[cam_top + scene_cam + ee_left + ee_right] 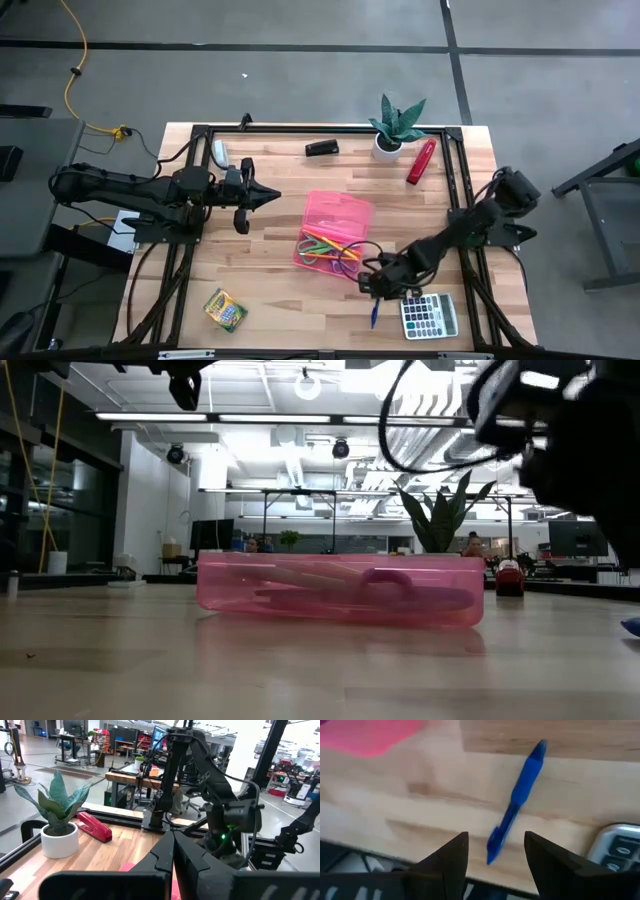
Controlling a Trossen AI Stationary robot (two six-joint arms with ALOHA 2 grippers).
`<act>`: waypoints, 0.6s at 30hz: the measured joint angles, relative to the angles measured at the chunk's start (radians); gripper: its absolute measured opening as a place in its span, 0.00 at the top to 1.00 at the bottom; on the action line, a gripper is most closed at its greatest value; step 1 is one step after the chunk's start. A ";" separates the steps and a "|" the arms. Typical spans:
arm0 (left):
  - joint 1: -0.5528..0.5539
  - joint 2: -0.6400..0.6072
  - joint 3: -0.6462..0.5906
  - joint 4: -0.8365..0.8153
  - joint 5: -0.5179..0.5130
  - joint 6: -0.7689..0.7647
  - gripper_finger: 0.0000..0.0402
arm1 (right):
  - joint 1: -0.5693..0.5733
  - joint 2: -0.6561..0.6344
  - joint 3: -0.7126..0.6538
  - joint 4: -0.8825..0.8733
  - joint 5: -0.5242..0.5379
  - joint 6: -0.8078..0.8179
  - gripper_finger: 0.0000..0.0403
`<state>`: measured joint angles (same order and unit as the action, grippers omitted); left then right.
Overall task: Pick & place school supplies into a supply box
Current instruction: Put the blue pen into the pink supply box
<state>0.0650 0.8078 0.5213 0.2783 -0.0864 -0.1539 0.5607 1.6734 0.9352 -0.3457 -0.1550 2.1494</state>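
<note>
The right gripper [492, 851] hangs over the slim blue plastic pen [516, 800], jaws part open, between the grey calculator [429, 316] and the translucent pink supply box [335, 231] on the wooden bench [270, 280]; the left gripper [268, 197] waits pinched together.

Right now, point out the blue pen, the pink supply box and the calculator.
blue pen [522, 795]: right wrist view, on its barrel.
pink supply box [338, 212]: high view, on its open lid.
calculator [429, 316]: high view, on its keypad.
</note>
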 joint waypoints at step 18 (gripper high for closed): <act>0.000 0.000 0.000 -0.020 -0.001 0.001 1.00 | -0.009 0.107 0.003 -0.036 -0.029 0.067 0.78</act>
<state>0.0650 0.8077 0.5213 0.2580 -0.0875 -0.1532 0.5519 1.7805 0.9386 -0.3813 -0.1838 2.2166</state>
